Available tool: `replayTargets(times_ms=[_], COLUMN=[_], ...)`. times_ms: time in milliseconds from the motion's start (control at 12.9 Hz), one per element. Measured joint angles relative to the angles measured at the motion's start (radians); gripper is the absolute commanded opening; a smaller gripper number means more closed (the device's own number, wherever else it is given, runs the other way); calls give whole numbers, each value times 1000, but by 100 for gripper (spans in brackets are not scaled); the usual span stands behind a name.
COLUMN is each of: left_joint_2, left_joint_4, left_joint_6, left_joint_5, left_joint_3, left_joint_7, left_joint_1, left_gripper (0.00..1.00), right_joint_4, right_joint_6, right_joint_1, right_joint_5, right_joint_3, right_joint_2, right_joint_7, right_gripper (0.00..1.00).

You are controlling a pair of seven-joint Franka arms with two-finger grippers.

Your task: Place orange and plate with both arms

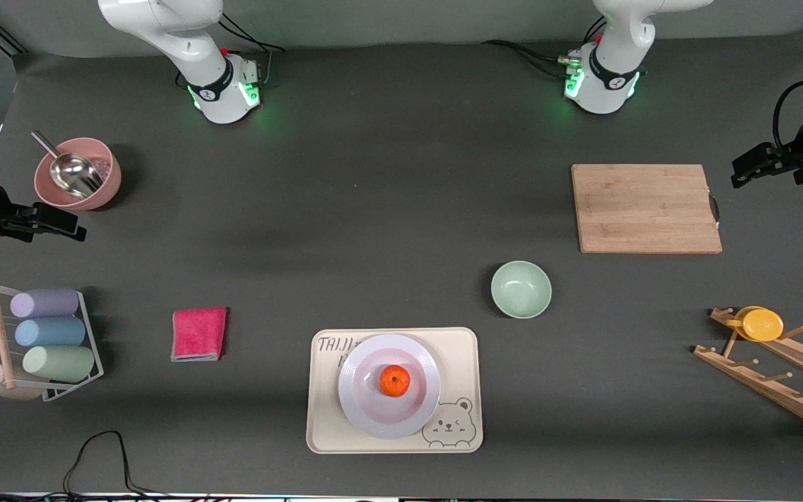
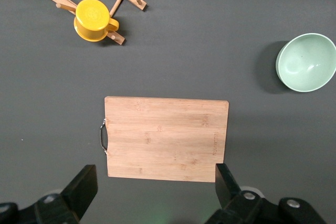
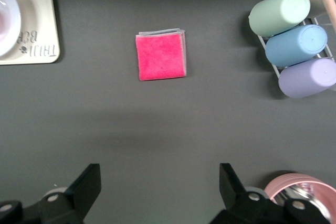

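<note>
The orange (image 1: 395, 381) lies in the middle of the pale-lavender plate (image 1: 373, 418), which rests on the beige bear tray (image 1: 457, 355) near the front camera. My left gripper (image 1: 742, 173) hangs open and empty over the table at the left arm's end, beside the cutting board (image 1: 645, 208). In the left wrist view its gripper (image 2: 156, 182) frames the board's edge (image 2: 165, 137). My right gripper (image 1: 67, 226) hangs open and empty over the right arm's end, beside the pink bowl (image 1: 77, 174). The right wrist view shows that gripper (image 3: 160, 182) over bare table, with a sliver of the plate (image 3: 6, 19).
A mint-green bowl (image 1: 521, 289) stands between the tray and the cutting board. A yellow cup (image 1: 762, 323) sits on a wooden rack (image 1: 778, 380). A pink cloth (image 1: 199, 334) lies beside the tray. A wire rack with pastel cups (image 1: 53, 335) stands at the right arm's end.
</note>
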Motion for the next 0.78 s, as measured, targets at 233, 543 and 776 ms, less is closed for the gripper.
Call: replayTargets(times_ms=[233,543,776], left_joint_2=[-28,-36,-36], left_joint_4=[3,23,30], left_joint_6=[-1,-53,-64], left_joint_5=[0,-1,-1], left_joint_3=[0,56,86], left_joint_7=[0,-3,-3], left_joint_1=[-5,-97,-120], left_gripper=[100,100,100], right_joint_4=[-1,0,0], right_joint_6=[2,2,2], right_joint_1=[5,4,4], right_joint_5=[-12,-14,-15], right_joint_3=[4,1,0], right_joint_2=[-1,-7,-12], right_joint_7=[-7,-8,-8], right_gripper=[100,100,100])
